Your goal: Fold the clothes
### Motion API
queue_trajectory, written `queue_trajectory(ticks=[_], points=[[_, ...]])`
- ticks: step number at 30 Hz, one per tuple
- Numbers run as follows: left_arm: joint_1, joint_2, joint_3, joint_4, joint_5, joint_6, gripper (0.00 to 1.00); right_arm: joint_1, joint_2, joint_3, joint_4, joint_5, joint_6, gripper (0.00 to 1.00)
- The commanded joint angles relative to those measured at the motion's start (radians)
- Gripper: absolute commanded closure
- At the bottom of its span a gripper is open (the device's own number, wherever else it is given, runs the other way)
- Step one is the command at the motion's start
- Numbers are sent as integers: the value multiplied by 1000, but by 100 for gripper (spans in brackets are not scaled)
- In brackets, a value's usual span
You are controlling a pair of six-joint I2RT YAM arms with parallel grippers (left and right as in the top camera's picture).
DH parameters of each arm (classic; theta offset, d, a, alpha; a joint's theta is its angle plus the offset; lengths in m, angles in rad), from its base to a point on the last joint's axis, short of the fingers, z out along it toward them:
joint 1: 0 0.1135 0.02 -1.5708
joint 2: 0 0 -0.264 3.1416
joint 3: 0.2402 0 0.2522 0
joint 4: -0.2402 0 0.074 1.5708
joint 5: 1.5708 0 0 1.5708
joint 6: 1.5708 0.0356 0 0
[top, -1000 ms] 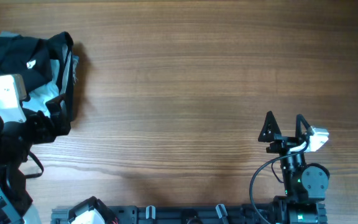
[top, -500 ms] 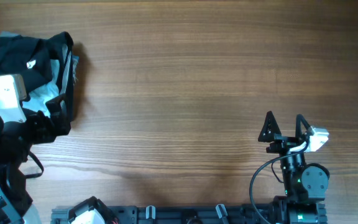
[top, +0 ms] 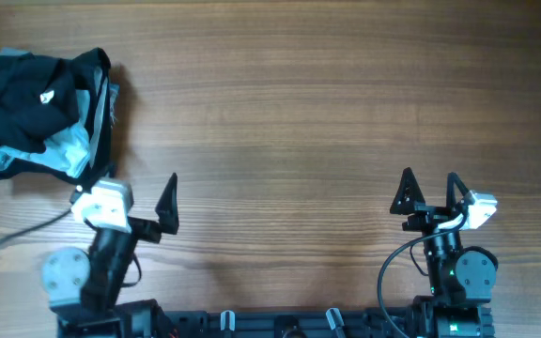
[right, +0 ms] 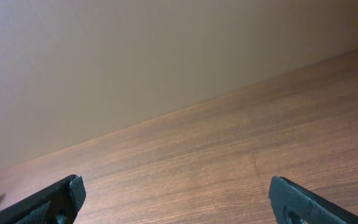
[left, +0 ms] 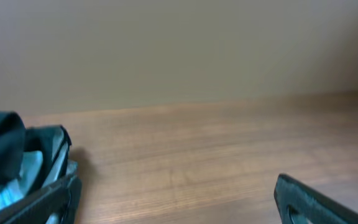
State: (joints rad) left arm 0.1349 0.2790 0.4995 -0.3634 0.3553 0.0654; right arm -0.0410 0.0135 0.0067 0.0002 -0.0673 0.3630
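Observation:
The clothes (top: 36, 108) lie in a crumpled black heap at the table's far left corner, with pale blue-green fabric showing along the near side and a small white tag on top. The heap also shows at the left edge of the left wrist view (left: 8, 155). My left gripper (top: 125, 191) is open and empty, just in front of the heap and apart from it; in its wrist view (left: 176, 205) only bare wood lies between the fingers. My right gripper (top: 430, 191) is open and empty at the near right, far from the clothes, over bare wood (right: 176, 202).
The wooden table (top: 299, 113) spreads between the heap and the right arm. A black rail with the arm bases (top: 280, 324) runs along the near edge. A plain wall stands behind the table's far edge (right: 166, 62).
My left arm has pulled off the clothes heap and back toward the near edge, and its gripper now stands open and empty. The heap is uncovered. The right arm has not moved.

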Motion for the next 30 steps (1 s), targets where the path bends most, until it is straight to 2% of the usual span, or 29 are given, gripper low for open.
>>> queue_trajectory(ticks=[1,3,4,9,30], points=[[-11,-196,-241,200,-9,-29,0,-2,-9,-2,3,-1,6,0],[-11,-281,-312,258,-9,-29,0,-2,-9,-2,4,-1,6,0],[-8,-268,-344,313,-11,-30,0,-2,-9,-2,3,-1,6,0],[-8,-270,-493,317,-3,-40,0,-2,-9,-2,3,-1,6,0],[-8,-274,-494,319,2,-51,0,-2,-9,-2,3,-1,6,0]])
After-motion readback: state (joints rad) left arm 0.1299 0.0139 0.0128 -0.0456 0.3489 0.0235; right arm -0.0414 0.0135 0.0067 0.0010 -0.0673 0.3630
